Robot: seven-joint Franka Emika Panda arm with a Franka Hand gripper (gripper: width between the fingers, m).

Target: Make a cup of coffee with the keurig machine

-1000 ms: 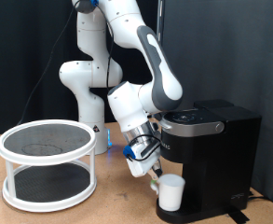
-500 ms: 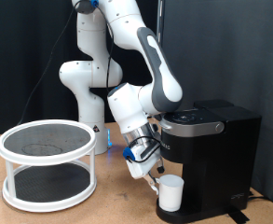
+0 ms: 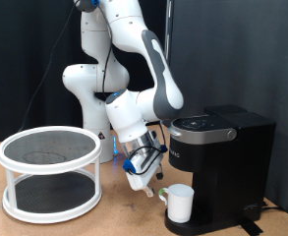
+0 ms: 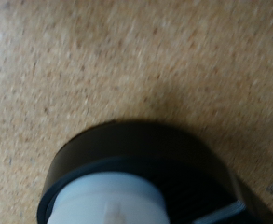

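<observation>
The white cup (image 3: 179,204) stands upright on the round drip base of the black keurig machine (image 3: 227,152), under its spout. The machine's lid is down. My gripper (image 3: 149,185) hangs just to the exterior view's left of the cup, a short gap away, and holds nothing. In the wrist view the cup (image 4: 108,203) and the black drip base (image 4: 141,149) show at the frame's edge, over the brown table; the fingers do not show there.
A white round two-tier rack with dark mesh shelves (image 3: 50,172) stands on the table at the exterior view's left. The robot's white base (image 3: 89,88) stands behind. Bare brown tabletop (image 3: 124,211) lies between the rack and the machine.
My gripper has drawn back from the cup towards the exterior view's left and slightly down. The cup stays on the drip base.
</observation>
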